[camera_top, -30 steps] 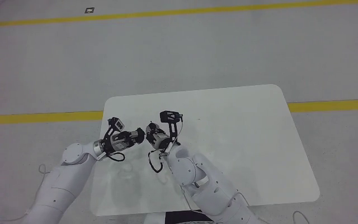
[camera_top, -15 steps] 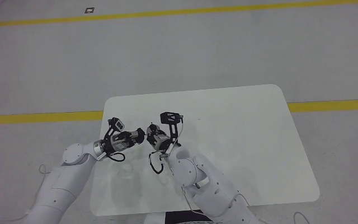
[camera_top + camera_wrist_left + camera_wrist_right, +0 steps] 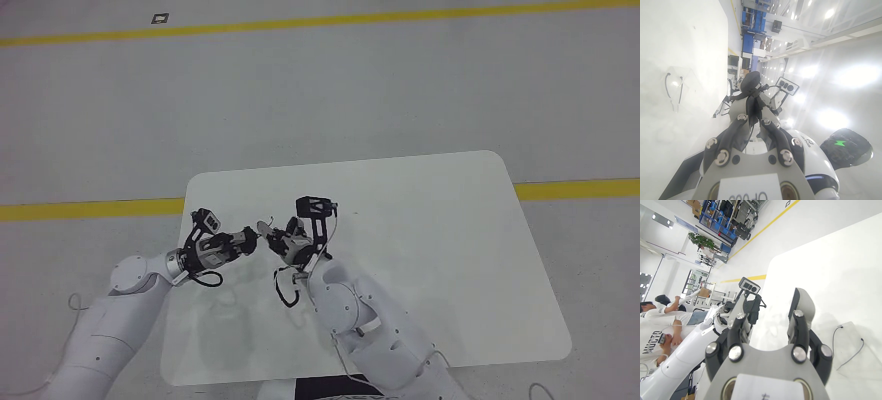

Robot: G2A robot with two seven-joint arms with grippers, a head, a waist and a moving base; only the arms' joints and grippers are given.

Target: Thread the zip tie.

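Note:
The zip tie (image 3: 848, 345) is a thin black strap held up in my left gripper's fingertips above the white table (image 3: 829, 266). Its two ends are apart, and my right gripper is right beside the zip tie (image 3: 673, 89). My right gripper (image 3: 770, 306) is open with nothing between its fingers. My left gripper (image 3: 753, 103) is shut, its black fingertips pressed together with the zip tie held in them. In the top view the left gripper (image 3: 250, 240) and right gripper (image 3: 270, 232) face each other tip to tip over the table's left part.
The table (image 3: 430, 230) is bare to the right and toward its far edge. Black cables hang from the right wrist (image 3: 285, 290). The floor beyond carries yellow lines (image 3: 90, 209).
The right arm has shifted slightly to the right, drawing its gripper a little away from the left one. The left arm has kept still.

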